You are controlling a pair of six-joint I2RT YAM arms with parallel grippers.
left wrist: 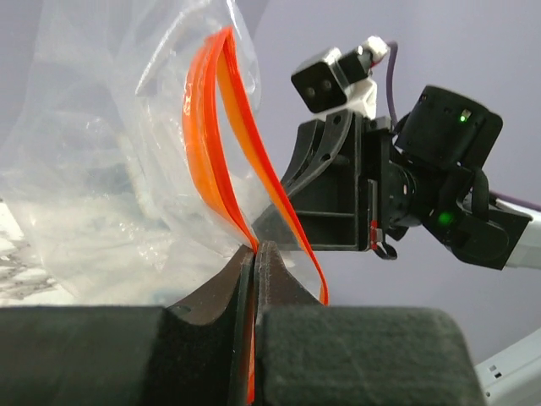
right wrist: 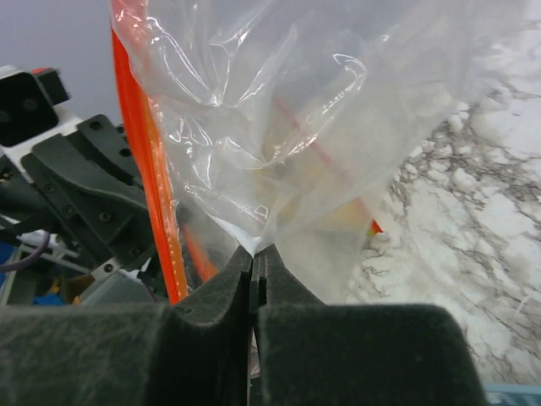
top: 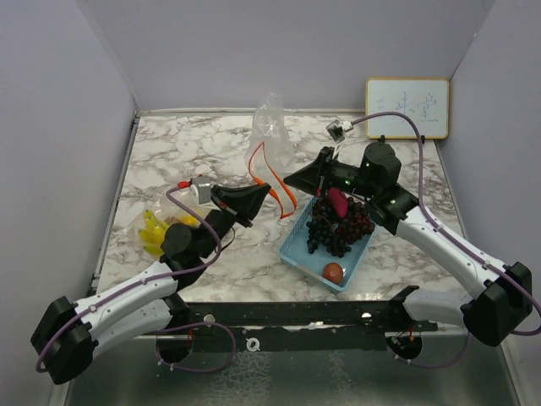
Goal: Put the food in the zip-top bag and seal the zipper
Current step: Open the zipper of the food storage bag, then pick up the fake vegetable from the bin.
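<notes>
Grey walls are enclosing a marble-patterned desk (top: 194, 152), and a small whiteboard (top: 407, 107) is leaning against the back wall at the right. 2 arms are reaching toward the centre of the desk and are holding a clear zip-top bag (top: 272, 131) upright between them. The 2 strips of its orange zipper (top: 270, 173) are standing apart, so the bag is hanging unsealed.

Left end effector (left wrist: 255, 249): the jaws are pressing fully together on 1 orange zipper strip, which is passing down between the pads.

Right end effector (right wrist: 254, 251): the jaws are clamping fully on a pinch of the bag's clear film, just beside the orange zipper.

All food is lying outside the bag. The bunch of yellow bananas (top: 155, 230) is resting on the desk at the left, beside the left arm. A light blue plastic basket (top: 306, 267) is sitting on the desk below the right end effector. It is holding the dark purple grapes (top: 338, 230), with the magenta oblong piece (top: 337, 200) lying on top of them at the far end and the small red round fruit (top: 333, 271) at the near corner.
</notes>
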